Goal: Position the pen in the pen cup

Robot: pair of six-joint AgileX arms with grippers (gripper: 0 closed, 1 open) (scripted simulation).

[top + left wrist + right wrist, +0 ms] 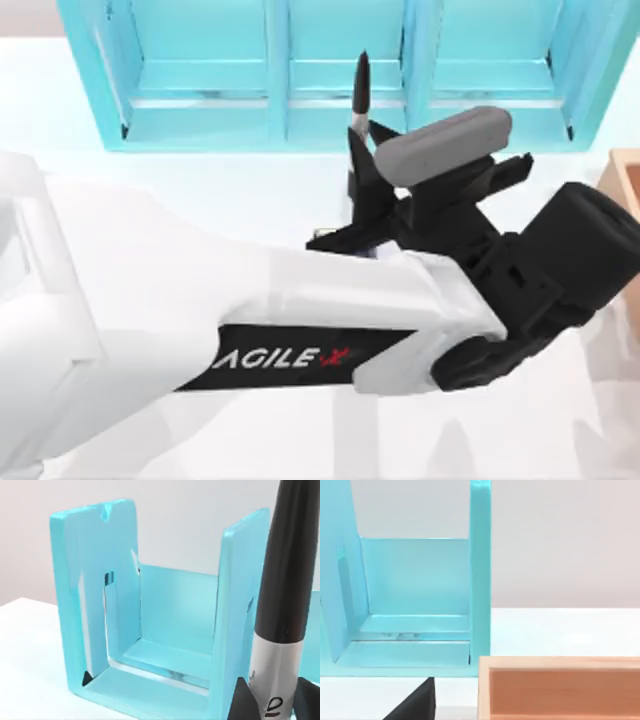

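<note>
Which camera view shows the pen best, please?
The left wrist view: the pen stands close, its black end and silvery shaft clear between the left gripper's fingers. The top view shows it small, before the shelf.

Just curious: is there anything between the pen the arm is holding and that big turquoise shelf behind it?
Nothing: in the left wrist view the pen stands before the shelf, with bare table between.

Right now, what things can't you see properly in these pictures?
- Pen cup: not to be made out; in the top view the left arm covers the table's middle.
- Pen: its lower end is hidden in the left hand; the left wrist view's edges cut off the pen.
- Turquoise shelf unit: cut off by the top view's upper edge.
- Orange box: cut off in the right wrist view.
</note>
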